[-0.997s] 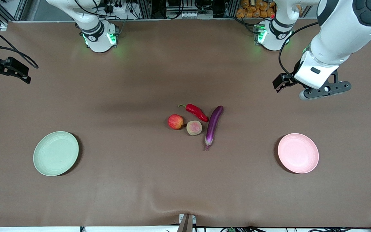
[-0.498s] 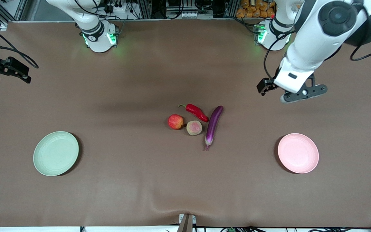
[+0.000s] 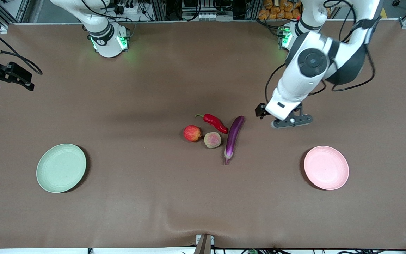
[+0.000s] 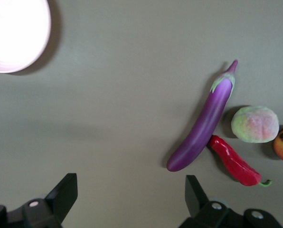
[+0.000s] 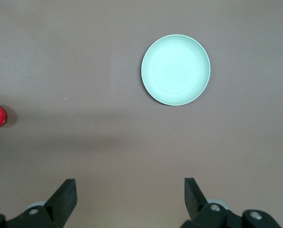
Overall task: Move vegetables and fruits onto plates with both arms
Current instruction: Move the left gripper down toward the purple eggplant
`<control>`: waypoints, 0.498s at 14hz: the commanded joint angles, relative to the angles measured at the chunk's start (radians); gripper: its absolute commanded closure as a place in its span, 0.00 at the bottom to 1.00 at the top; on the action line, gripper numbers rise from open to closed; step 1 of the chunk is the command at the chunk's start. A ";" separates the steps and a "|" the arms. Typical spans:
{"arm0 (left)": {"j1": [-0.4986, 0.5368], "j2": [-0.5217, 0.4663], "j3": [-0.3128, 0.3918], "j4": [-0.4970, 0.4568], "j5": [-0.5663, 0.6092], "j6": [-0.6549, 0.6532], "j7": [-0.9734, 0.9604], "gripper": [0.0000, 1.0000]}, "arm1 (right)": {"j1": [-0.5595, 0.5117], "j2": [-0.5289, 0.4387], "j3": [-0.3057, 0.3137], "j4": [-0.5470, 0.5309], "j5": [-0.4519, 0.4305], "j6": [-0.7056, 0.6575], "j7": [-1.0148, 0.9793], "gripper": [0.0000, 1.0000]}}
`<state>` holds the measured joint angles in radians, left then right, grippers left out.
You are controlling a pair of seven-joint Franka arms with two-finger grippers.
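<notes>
Beside the eggplant point(image 3: 233, 138), chili point(image 3: 215, 122) touches it.

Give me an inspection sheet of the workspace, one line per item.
Surface: brown mat, small ripple at the near edge.
Job's things: eggplant, chili, apple and peach clustered mid-table; green plate and pink plate bare.
Clutter: nothing seen.
Grippers: left tool open, over mat beside eggplant; right tool open, waiting at its table end.
Cables: black cable looped on left arm.
Surroundings: metal frames along the bases.
</notes>
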<state>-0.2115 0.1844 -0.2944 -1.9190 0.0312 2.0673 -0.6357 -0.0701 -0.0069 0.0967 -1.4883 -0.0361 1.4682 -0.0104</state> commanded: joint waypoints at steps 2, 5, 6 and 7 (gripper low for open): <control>-0.002 0.084 -0.046 -0.014 0.018 0.071 -0.019 0.00 | -0.022 -0.013 0.009 -0.012 0.021 -0.003 -0.016 0.00; -0.022 0.170 -0.061 -0.011 0.016 0.134 -0.015 0.00 | -0.023 -0.013 0.009 -0.012 0.021 -0.009 -0.014 0.00; -0.032 0.187 -0.061 -0.012 0.016 0.166 -0.015 0.00 | -0.022 -0.013 0.009 -0.012 0.021 -0.011 -0.016 0.00; -0.038 0.211 -0.061 -0.011 0.016 0.189 -0.016 0.00 | -0.023 -0.013 0.009 -0.012 0.021 -0.011 -0.014 0.00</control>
<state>-0.2344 0.3580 -0.3520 -1.9400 0.0313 2.2159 -0.6357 -0.0703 -0.0069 0.0962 -1.4884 -0.0361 1.4617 -0.0103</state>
